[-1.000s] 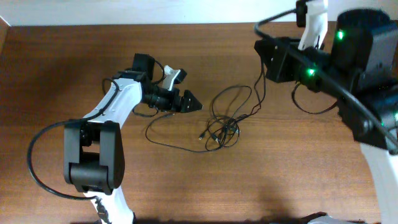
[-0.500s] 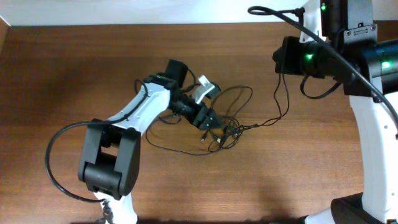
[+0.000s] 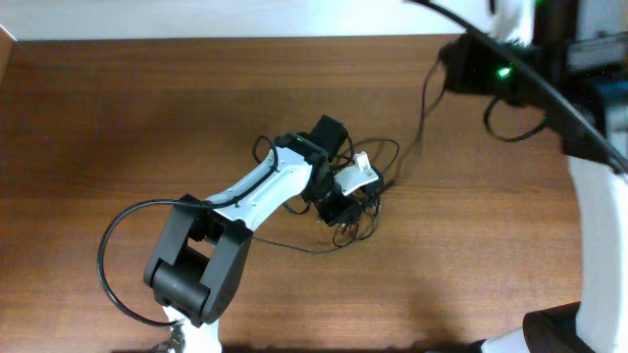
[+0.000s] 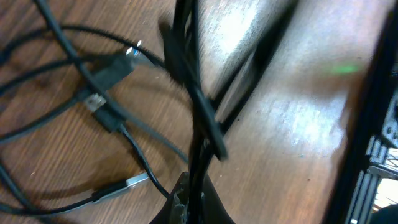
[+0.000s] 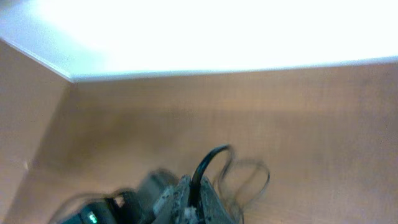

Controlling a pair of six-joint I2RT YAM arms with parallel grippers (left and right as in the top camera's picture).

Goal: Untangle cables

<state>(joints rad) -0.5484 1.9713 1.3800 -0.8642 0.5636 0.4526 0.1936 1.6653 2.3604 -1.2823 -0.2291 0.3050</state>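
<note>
Since half a second ago the left gripper (image 3: 341, 206) has swung right and down onto the cables (image 3: 355, 224). The right gripper (image 3: 451, 71) has moved toward the far edge of the table (image 3: 118, 127), drawing two strands along with it.

Two arms are in view, each with one gripper. The tangle lies near the middle of the wooden table, under and just right of the left gripper, with loose loops spreading around it. Two strands run from the knot up to the right gripper.

In the left wrist view the fingertips (image 4: 186, 202) sit together at the bottom edge. Several black strands pass up from between them, so the left pincer is clamped on the cables. Three plug ends lie on the wood to the left of those strands. One is a dark plug with a bright tip (image 4: 112, 71), a second lies just below it (image 4: 94, 101), and a third, lower one has a metal end (image 4: 118, 185).

The right wrist view is blurred. One black cable rises in a curve from between the closed fingers there, so the right pincer also grips the cables.
</note>
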